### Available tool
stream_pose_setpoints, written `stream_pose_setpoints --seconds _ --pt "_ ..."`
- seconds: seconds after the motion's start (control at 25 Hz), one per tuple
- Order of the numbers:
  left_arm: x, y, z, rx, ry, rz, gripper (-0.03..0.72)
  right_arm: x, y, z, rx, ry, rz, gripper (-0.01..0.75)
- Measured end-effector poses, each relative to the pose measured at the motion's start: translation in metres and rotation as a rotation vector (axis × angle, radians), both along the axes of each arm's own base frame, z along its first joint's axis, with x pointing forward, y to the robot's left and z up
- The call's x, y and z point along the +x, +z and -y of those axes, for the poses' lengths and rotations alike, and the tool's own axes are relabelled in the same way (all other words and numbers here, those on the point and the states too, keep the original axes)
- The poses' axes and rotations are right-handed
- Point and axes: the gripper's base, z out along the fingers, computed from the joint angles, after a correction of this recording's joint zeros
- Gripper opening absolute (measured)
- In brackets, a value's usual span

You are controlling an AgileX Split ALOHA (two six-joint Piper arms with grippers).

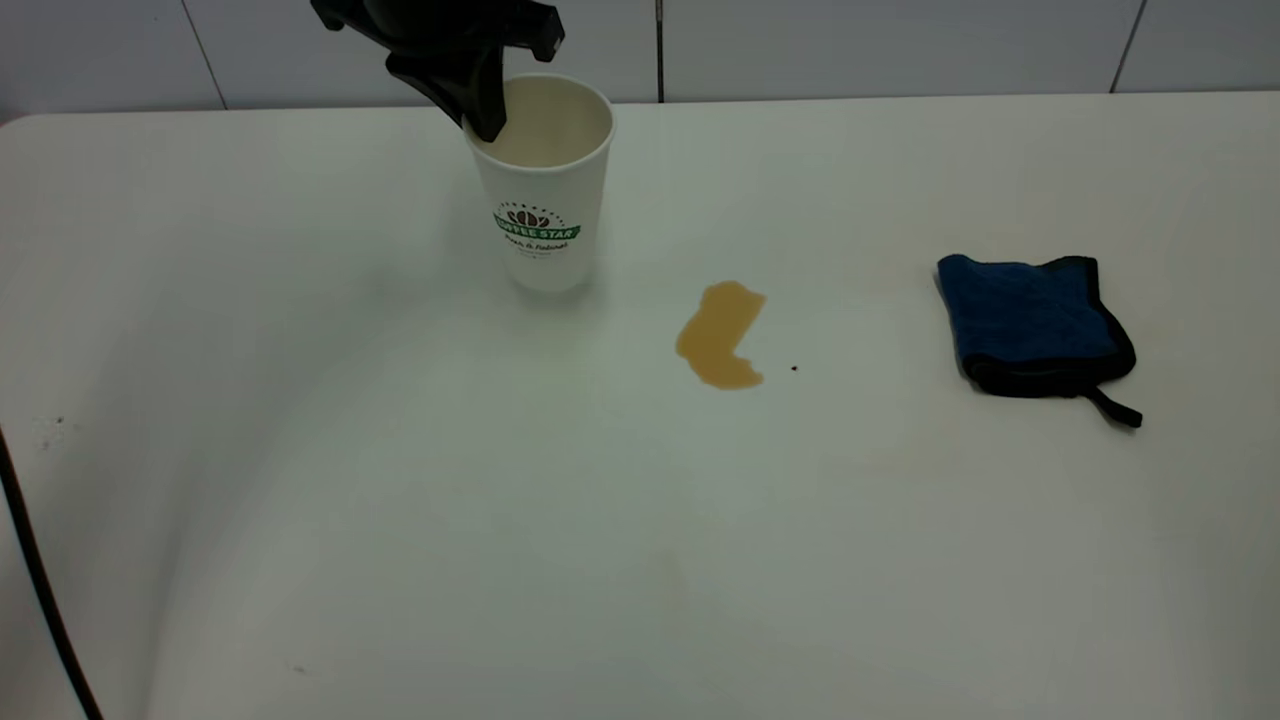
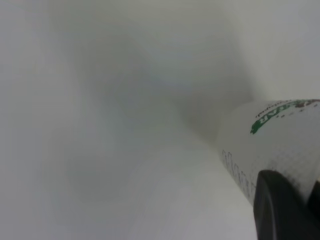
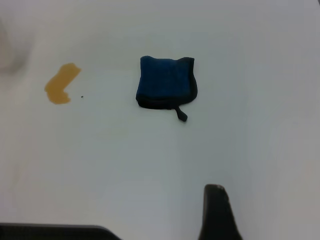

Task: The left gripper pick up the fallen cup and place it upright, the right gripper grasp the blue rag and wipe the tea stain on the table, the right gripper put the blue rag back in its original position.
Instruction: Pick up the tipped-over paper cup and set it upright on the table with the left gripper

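Note:
The white paper cup [image 1: 540, 190] with the green logo is held upright at the table's far side, left of centre. My left gripper [image 1: 487, 118] reaches down from above and is shut on the cup's rim, on the rim's left side. In the left wrist view one black finger [image 2: 280, 210] presses on the dimpled wall of the cup [image 2: 280, 145]. The amber tea stain [image 1: 722, 334] lies on the white table [image 1: 400, 480] to the right of the cup. The blue rag [image 1: 1035, 325] lies flat farther right. My right gripper [image 3: 160, 222] hovers open, well away from the rag [image 3: 166, 82] and the stain [image 3: 62, 83].
A tiny black speck [image 1: 794, 368] sits just right of the stain. A thin black cable [image 1: 40, 590] runs down the table's left front edge. A tiled wall [image 1: 900, 45] stands behind the table's far edge.

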Motion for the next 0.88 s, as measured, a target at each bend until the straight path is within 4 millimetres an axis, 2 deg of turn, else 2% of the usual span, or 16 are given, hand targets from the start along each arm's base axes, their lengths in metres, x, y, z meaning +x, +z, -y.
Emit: stream_pose_setpoints --seconds 0.24,0.52,0.64,0.88 --pt "0.001 -0.024 0.001 -0.004 0.001 -0.037 0.008 0.0 0.0 0.0 0.0 0.0 0.0 0.533" --pt "0.001 -0.037 0.002 -0.009 0.014 -0.051 0.037 0.0 0.0 0.0 0.0 0.0 0.0 0.533" --pt "0.001 -0.037 0.002 -0.009 0.014 -0.053 0.125 0.0 0.0 0.0 0.0 0.0 0.0 0.533" --pt "0.001 -0.035 0.002 -0.008 0.013 -0.057 0.459 0.0 0.0 0.0 0.0 0.0 0.0 0.533"
